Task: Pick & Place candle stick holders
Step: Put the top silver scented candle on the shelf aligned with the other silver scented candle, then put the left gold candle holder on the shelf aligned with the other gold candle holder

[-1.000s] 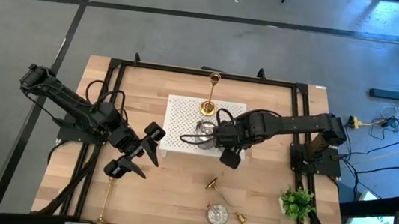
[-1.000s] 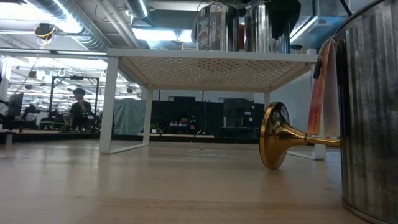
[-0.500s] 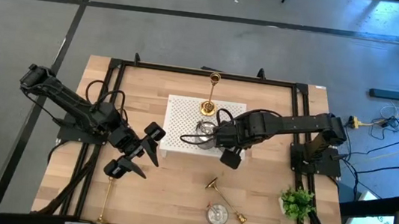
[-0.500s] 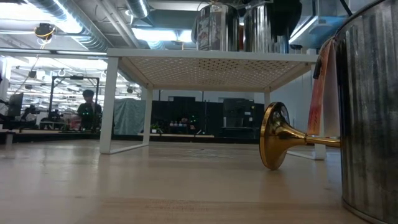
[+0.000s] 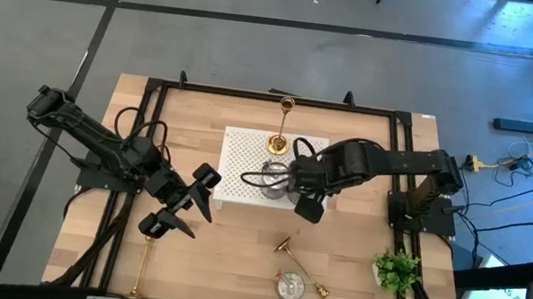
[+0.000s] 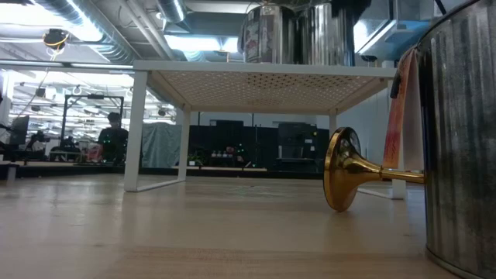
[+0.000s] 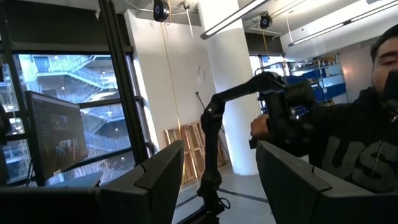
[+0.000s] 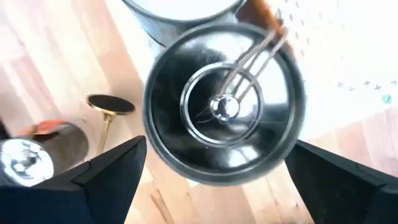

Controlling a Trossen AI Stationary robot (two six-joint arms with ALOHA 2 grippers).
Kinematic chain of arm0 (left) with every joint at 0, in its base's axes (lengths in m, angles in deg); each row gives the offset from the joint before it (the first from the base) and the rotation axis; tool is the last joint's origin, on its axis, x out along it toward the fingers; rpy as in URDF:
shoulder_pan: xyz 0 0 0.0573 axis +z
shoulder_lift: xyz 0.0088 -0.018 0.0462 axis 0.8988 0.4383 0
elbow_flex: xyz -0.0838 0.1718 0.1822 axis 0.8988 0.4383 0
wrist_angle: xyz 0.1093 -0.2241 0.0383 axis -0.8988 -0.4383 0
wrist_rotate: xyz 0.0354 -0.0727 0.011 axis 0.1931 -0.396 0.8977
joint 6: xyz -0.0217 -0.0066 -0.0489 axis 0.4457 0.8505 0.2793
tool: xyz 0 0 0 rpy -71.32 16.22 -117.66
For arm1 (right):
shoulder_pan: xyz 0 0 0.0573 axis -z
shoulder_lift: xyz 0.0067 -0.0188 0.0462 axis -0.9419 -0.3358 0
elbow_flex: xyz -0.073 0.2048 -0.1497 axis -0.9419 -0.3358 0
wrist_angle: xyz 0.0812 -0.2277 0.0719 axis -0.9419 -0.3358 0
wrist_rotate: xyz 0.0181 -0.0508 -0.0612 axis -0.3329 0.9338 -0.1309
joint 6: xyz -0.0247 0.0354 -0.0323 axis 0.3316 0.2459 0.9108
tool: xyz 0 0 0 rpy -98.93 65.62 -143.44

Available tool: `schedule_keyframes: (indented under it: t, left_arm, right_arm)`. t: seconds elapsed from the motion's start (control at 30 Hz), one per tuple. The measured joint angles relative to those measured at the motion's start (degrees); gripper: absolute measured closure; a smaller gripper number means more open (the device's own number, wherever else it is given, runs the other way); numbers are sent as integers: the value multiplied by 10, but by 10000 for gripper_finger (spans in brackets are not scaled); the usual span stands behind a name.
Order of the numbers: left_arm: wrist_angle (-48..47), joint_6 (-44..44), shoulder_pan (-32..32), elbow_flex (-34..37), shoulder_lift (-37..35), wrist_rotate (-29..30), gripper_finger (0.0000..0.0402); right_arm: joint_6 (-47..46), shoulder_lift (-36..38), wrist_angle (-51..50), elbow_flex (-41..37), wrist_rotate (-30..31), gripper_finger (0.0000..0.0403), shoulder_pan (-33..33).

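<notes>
Two silver holders [image 5: 273, 175] sit side by side on the white perforated stand [image 5: 242, 149], at its near edge, both upright with lids on top; in the low view they show as shiny cylinders [image 6: 269, 35] on the stand's top [image 6: 256, 68]. The right gripper [image 5: 288, 178] hangs directly over them. Its wrist view looks straight down onto one round lid with a central knob, thin twine crossing it, with the two dark fingers [image 8: 109, 174] spread wide on either side of it and touching nothing.

One gold candlestick [image 5: 280, 126] stands upright at the stand's far edge, its long axis vertical, its flared base on the perforated top. A second gold candlestick [image 5: 301, 268] lies flat on the wooden table [image 5: 214, 254] in front of the stand, its stem running diagonally, its base [image 5: 284, 244] toward the stand. In the low view that base [image 6: 341, 170] faces left and the stem runs to the right. The third silver holder [image 5: 290, 287] stands just beside this stem, on the side away from the stand. A third gold candlestick [image 5: 141, 268] lies well to the left of the stand, its long axis running toward the table's near edge.

The left gripper [image 5: 183, 203] waits in the air off the stand's left front corner, its fingers [image 7: 155, 180] apart and empty. A small green plant [image 5: 396, 271] sits to the right of the stand, near the table's edge.
</notes>
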State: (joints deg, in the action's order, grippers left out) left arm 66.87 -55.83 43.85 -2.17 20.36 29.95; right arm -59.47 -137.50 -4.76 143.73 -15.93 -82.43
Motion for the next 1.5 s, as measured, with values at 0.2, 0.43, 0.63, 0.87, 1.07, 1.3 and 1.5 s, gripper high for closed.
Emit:
schedule_keyframes:
  t: [0.2, 0.43, 0.63, 0.87, 1.07, 1.3, 1.5]
  left_arm:
    - [-3, 0, 0, 0, 0, 0, 203]
    - [-3, 0, 0, 0, 0, 0, 203]
    - [-3, 0, 0, 0, 0, 0, 203]
    - [-3, 0, 0, 0, 0, 0, 203]
    - [-3, 0, 0, 0, 0, 0, 203]
    - [-3, 0, 0, 0, 0, 0, 203]
    - [-3, 0, 0, 0, 0, 0, 203]
  right_arm:
    - [9, 0, 0, 45, 1, 25, -1]
    - [15, 0, 3, 64, 28, 25, -2]
    - [12, 0, 4, 64, 40, 25, -4]
    - [14, 0, 5, 64, 33, 25, -14]
    - [19, 0, 7, 64, -18, 25, -23]
    - [17, 0, 6, 64, 13, 27, -33]
    - [5, 0, 3, 64, 51, 78, -33]
